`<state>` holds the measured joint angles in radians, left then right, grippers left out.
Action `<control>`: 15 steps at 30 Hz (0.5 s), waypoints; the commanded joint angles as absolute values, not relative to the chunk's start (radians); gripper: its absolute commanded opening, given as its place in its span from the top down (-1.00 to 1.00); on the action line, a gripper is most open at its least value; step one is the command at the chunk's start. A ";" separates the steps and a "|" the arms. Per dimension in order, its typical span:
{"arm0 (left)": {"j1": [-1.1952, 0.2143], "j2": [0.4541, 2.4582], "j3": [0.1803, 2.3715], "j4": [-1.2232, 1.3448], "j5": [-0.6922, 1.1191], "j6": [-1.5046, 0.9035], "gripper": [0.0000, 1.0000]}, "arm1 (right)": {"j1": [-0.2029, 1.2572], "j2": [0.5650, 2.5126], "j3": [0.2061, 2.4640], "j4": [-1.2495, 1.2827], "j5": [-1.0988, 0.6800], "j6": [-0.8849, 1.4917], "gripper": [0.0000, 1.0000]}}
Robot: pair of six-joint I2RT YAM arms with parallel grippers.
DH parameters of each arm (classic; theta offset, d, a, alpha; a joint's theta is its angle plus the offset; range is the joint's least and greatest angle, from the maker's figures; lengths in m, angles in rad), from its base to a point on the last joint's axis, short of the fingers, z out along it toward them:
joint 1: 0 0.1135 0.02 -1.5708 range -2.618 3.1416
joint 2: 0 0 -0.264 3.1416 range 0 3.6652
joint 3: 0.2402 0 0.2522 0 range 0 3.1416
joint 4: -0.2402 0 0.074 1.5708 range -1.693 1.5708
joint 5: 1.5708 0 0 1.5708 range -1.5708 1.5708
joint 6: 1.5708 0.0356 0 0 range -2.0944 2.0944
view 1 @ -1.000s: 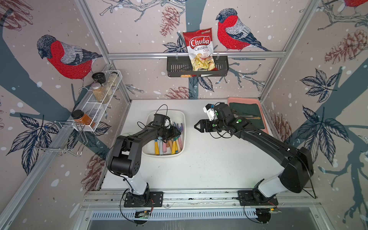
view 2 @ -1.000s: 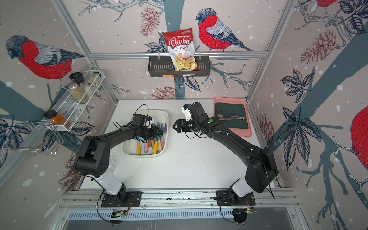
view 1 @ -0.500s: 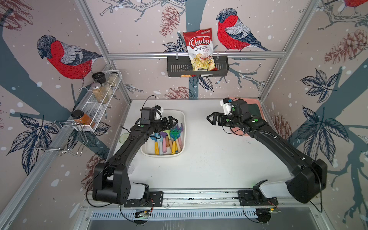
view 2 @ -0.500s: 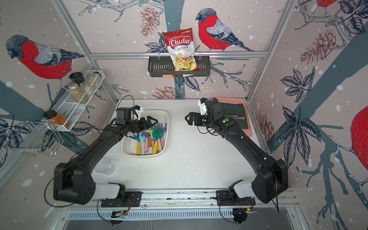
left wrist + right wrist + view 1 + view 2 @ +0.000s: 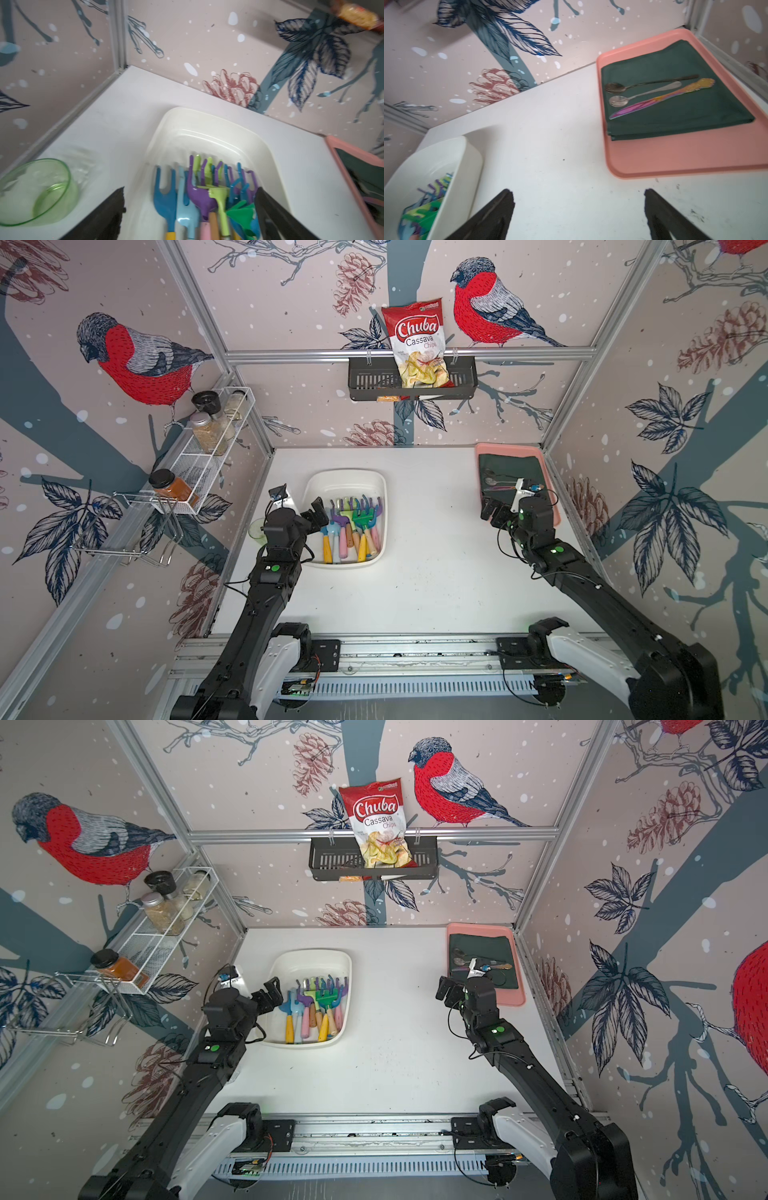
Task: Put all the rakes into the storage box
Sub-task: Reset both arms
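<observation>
Lying side by side, tines far and handles near, the bright plastic rakes point(image 5: 360, 517) filled the near half of the glossy, round-cornered white storage box point(image 5: 345, 479), so the job looked done. Fittingly, the left gripper point(image 5: 319, 512) hung wide and empty at its left rim. The right gripper point(image 5: 493, 512) gaped empty by the flat pink tray point(image 5: 509, 446).

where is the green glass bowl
The green glass bowl sits at the left edge of the table, just left of the storage box, partly hidden behind the left arm in a top view.
</observation>
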<state>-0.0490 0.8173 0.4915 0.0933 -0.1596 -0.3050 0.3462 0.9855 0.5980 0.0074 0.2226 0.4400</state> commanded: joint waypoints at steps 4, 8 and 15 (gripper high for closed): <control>-0.043 0.868 0.348 0.465 -0.342 -0.149 -0.92 | 0.291 0.973 0.529 0.157 0.513 0.350 -1.00; -0.042 1.008 0.255 0.735 -0.295 -0.130 -0.92 | 0.214 0.979 0.431 0.335 0.532 0.314 -1.00; -0.040 1.389 0.204 1.177 -0.268 -0.050 -0.91 | 0.118 1.119 0.288 0.740 0.553 0.242 -1.00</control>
<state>-0.0444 1.3018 0.2062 0.8955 -0.2932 -0.0959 0.1337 1.0706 0.3222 0.4789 0.5251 0.3107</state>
